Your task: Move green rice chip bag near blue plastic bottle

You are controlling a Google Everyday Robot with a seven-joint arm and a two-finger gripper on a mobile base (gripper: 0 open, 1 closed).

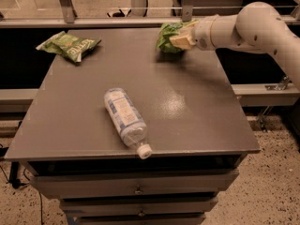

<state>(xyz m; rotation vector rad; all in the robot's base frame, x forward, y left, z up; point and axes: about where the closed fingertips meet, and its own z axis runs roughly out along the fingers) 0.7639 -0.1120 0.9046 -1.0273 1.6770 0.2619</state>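
**Green chip bag (165, 35).** It is at the upper centre-right of the frame, over the far edge of the table (201, 107). The bag is bunched and looks slightly raised, with a shadow beneath it.

**Gripper (180, 40).** It meets the bag from the right. The jaws look closed on the bag's right-hand side, pinching crumpled film, though the bag partly hides the contact. The white arm (253, 27) runs off toward the upper right corner.

**Handling.** The bag is probably very light, soft and easily deformed. Its glossy film is likely slippery, and the chips inside are brittle. A pinch on a gathered edge or sealed seam should hold better than a squeeze across the full body, which could crush the contents or let the film slide out.

**Bottle (125, 118).** It lies on its side at the lower centre of the frame, cap (144, 151) toward the near edge of the table and well apart from the bag. Being round, it may roll if the bag is set down against it.

**Other items.** A flatter olive-green bag (69, 45) rests at the upper left of the table. Drawers (136, 186) show below the tabletop.
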